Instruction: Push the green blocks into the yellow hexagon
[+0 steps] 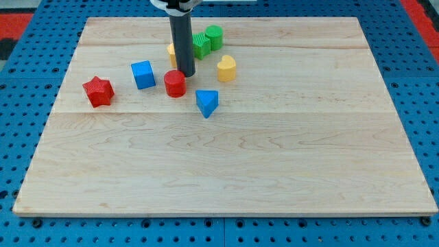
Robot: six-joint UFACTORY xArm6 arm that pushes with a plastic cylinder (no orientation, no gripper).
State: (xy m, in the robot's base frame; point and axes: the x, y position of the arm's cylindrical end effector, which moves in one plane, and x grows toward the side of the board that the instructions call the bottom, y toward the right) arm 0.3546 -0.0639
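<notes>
You see my tip (188,73) standing bare, holding nothing, just beside the red cylinder (175,84), with the two green blocks (208,40) already near the half-hidden yellow hexagon (171,50), so next, I judge, it must go round behind them.

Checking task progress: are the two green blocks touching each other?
Touching. The camera view shows the green star-like block pressed against the green round block with no board visible between them, just right of my tip.
</notes>
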